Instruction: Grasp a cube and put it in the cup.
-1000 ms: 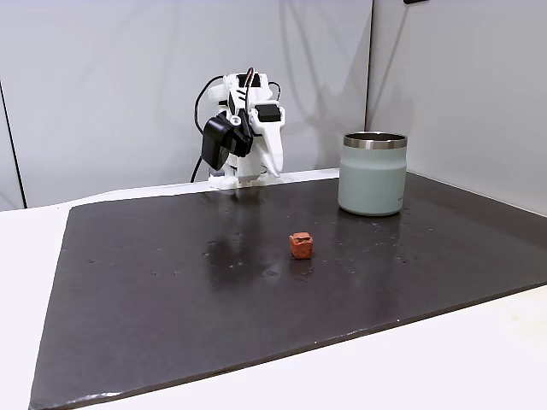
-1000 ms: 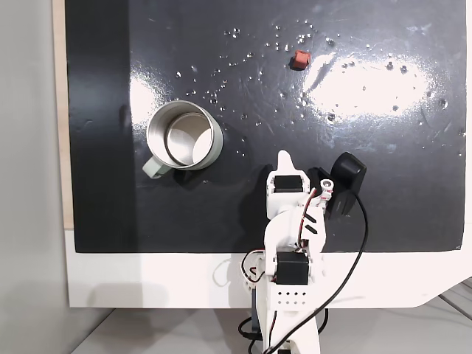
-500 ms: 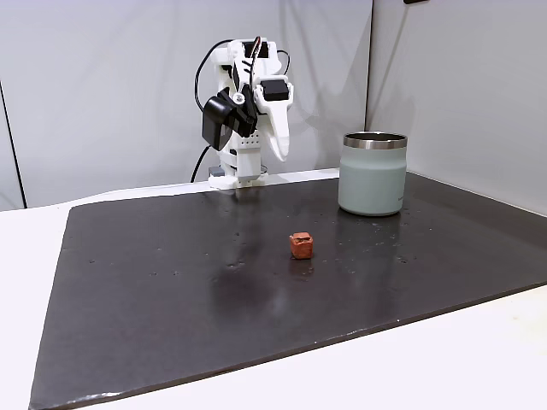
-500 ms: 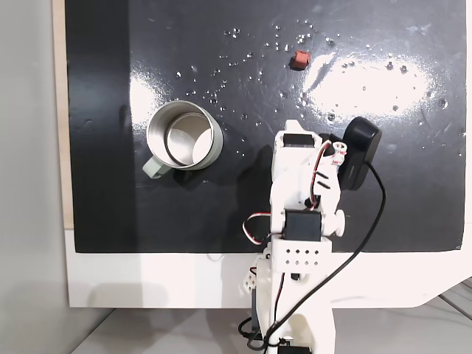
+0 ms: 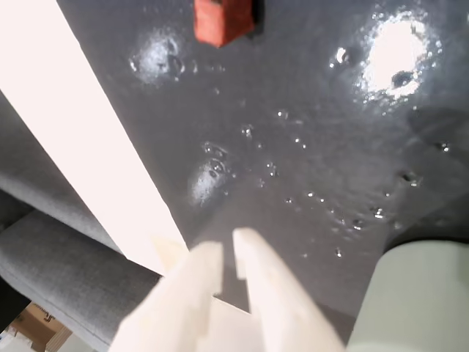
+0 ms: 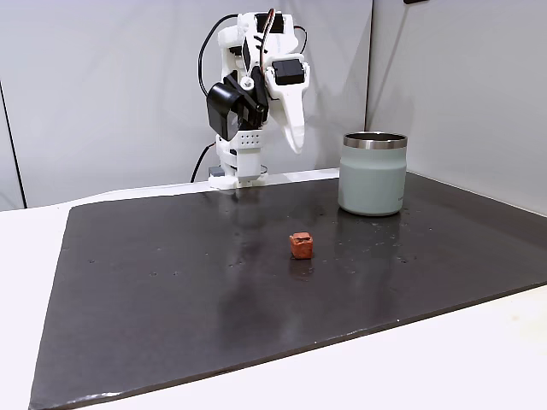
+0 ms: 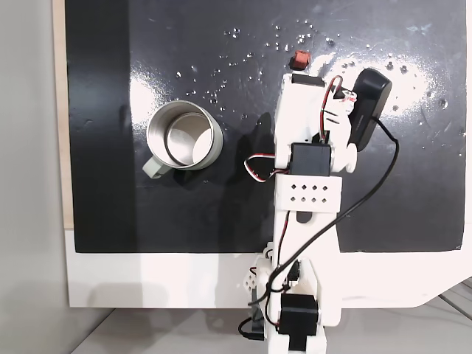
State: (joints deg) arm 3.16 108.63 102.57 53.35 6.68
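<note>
Small reddish-orange cube (image 6: 300, 245), rough faces, on mat (image 6: 171, 282)

Low front fixed view facing arm, fixed view straight overhead, wrist view close above mat (image 5: 308, 132)

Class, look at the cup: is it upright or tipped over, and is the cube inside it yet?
Upright: the cup stands rim-up on the mat, and the cube lies outside it.

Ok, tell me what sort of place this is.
Probably an indoor robot test bench: a small white arm bolted at the edge of a dark glossy mat, a tiny reddish-orange cube and a grey-green steel-rimmed cup, plain grey partition walls behind.
</note>
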